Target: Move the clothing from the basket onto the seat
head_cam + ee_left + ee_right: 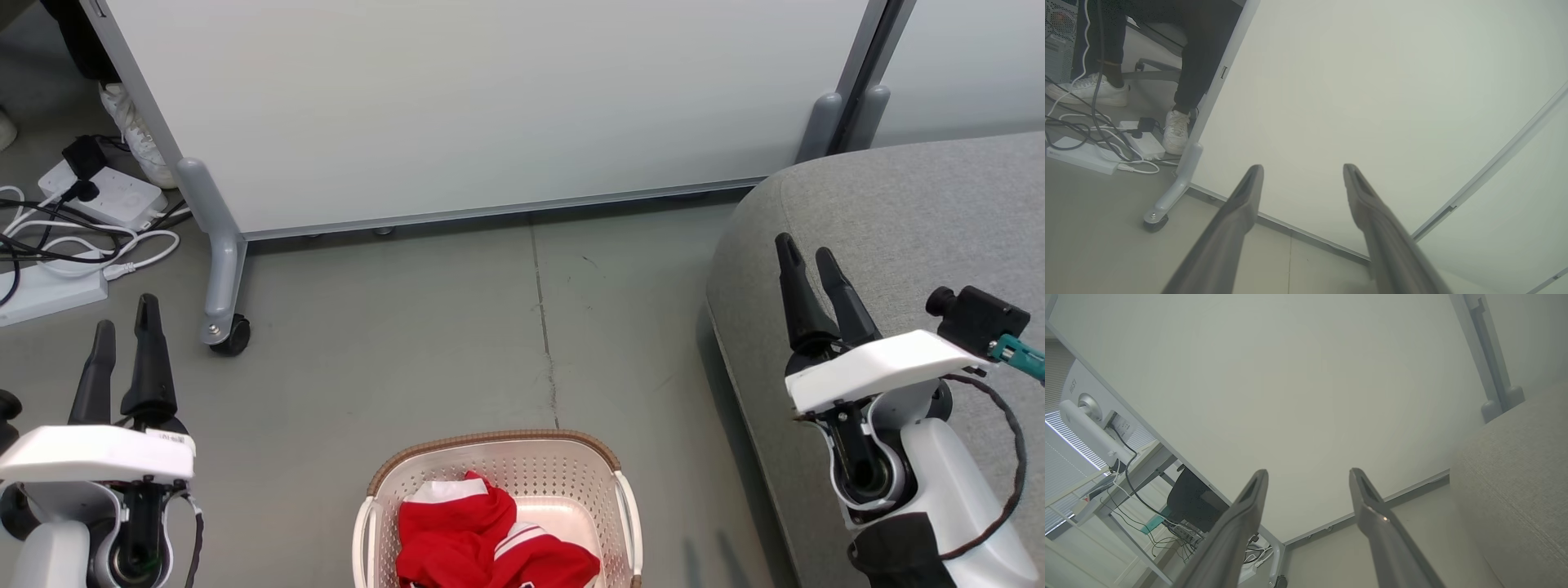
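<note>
Clothing [482, 539], perhaps two pieces, lies in the basket [547, 478].

The left tool [126, 314] stands at the lower left of the head view, its two dark fingers parted and pointing up. The right tool [803, 246] stands higher at the right, fingers likewise parted and leaning slightly left above its pale forearm [955, 482].

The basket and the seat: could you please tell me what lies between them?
In the head view, bare grey floor lies between the basket and the seat.
</note>
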### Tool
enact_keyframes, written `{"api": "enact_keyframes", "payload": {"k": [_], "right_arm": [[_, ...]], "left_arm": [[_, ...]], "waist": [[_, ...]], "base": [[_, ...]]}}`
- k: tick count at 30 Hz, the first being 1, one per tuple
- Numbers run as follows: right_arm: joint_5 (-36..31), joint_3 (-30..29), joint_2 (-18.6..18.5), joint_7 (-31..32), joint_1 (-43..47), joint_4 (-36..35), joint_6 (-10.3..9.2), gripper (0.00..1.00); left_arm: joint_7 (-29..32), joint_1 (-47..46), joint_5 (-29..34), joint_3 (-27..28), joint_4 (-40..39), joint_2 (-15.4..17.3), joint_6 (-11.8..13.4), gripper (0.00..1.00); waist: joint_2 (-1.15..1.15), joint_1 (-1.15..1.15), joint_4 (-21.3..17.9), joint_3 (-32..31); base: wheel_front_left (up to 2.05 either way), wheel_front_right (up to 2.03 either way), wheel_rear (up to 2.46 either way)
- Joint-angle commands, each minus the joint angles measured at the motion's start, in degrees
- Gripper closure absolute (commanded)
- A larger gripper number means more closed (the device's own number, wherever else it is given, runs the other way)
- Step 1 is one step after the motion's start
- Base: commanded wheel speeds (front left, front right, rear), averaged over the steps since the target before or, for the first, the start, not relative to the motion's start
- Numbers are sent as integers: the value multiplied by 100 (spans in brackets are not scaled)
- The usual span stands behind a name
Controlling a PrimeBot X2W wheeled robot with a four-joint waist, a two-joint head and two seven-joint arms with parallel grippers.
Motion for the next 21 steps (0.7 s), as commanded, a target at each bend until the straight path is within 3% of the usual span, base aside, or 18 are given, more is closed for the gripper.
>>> {"api": "enact_keyframes", "payload": {"k": [1,21], "right_arm": [[-169,17,-47,-55,-54,-102,26,0],[-1777,43,-60,-355,470,-220,30,0]], "left_arm": [[-42,-26,132,-28,-118,101,25,0],[-396,580,1472,-540,-291,249,211,0]], "waist": [[0,0,0,-1],[0,0,24,-49]], "base": [[0,0,0],[0,0,0]]}}
